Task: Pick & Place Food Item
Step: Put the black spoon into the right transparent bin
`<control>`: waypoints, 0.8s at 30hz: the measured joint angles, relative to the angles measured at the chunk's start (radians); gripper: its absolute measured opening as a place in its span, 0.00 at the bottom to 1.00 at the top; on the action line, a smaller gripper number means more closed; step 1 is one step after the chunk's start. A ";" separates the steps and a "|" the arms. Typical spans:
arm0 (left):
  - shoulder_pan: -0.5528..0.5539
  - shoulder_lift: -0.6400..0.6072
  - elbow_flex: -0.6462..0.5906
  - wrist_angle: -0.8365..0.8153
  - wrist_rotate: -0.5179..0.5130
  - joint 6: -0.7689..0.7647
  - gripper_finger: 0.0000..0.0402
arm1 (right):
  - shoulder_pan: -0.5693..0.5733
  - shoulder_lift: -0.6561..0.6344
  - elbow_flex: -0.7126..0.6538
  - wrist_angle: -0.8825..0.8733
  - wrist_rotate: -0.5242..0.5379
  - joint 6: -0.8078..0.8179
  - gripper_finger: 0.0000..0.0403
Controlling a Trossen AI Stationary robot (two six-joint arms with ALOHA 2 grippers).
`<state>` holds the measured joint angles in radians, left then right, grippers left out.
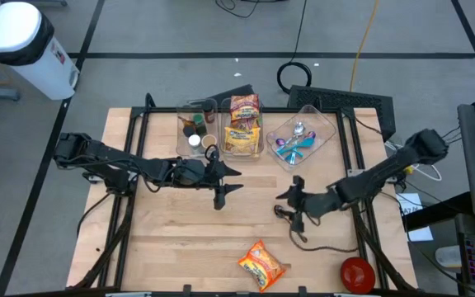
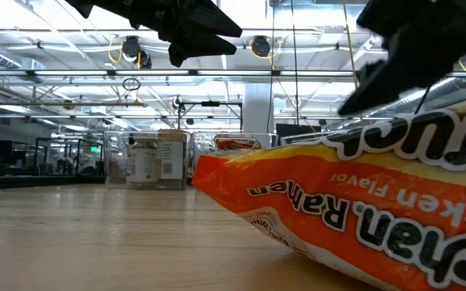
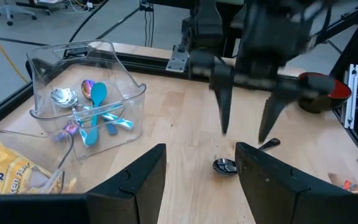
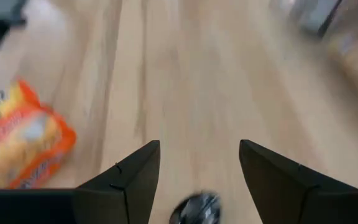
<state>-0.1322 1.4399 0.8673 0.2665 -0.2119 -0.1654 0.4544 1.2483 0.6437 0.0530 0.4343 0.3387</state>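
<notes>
An orange ramen packet (image 1: 262, 264) lies flat on the wooden table near its front edge; it fills the low view's right (image 2: 362, 218) and shows in the right wrist view (image 4: 23, 146). My right gripper (image 1: 285, 210) hovers open right of the table's middle, behind the packet, with nothing between its fingers (image 4: 199, 174). My left gripper (image 1: 229, 186) hangs open over the middle of the table, facing the right gripper (image 3: 244, 127), and is empty too (image 3: 201, 180).
Three clear bins stand along the back: one with jars (image 1: 195, 130), one with ramen packets (image 1: 242, 124), one with spoons (image 3: 89, 112). A dark spoon (image 3: 224, 165) lies on the table under the right gripper. A red bowl (image 1: 355, 272) sits at the front right corner.
</notes>
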 joint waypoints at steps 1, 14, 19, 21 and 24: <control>0.000 0.000 0.000 0.000 0.000 -0.001 0.50 | -0.001 0.028 0.000 -0.003 -0.023 0.014 0.53; 0.000 0.000 0.000 -0.001 0.000 -0.006 0.50 | -0.030 0.233 0.000 -0.012 -0.071 0.069 0.53; 0.000 0.000 0.000 -0.002 0.001 -0.006 0.50 | -0.067 0.259 0.000 -0.016 -0.072 0.069 0.53; 0.000 0.000 0.000 -0.003 0.001 -0.006 0.50 | -0.079 0.269 0.000 -0.018 -0.078 0.069 0.53; 0.000 0.000 0.000 -0.004 0.001 -0.008 0.50 | -0.095 0.272 0.000 -0.024 -0.151 0.073 0.53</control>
<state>-0.1326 1.4399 0.8673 0.2626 -0.2109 -0.1736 0.3597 1.5206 0.6441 0.0293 0.2836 0.4117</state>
